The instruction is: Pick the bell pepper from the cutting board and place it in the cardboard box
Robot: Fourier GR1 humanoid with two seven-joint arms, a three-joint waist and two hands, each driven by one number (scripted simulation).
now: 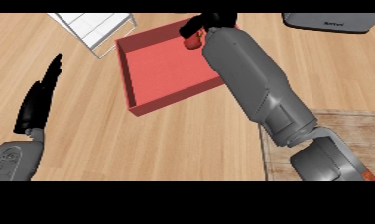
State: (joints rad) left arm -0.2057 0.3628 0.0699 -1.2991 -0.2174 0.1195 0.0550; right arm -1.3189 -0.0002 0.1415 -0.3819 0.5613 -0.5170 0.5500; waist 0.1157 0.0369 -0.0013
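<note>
Right hand [205,24] was extended far forward, fingers curled. Left hand [40,100] rested at left edge, fingers straight.

I see even, fairly bright light across the wooden counter [183,134], with no glare or hot spots anywhere. Shadows are soft: the red box [157,69] has darker inner walls on its left side, and my right forearm [253,84] shades from pale grey on top to darker below (so light seems overhead). Edges look undistorted.
</note>
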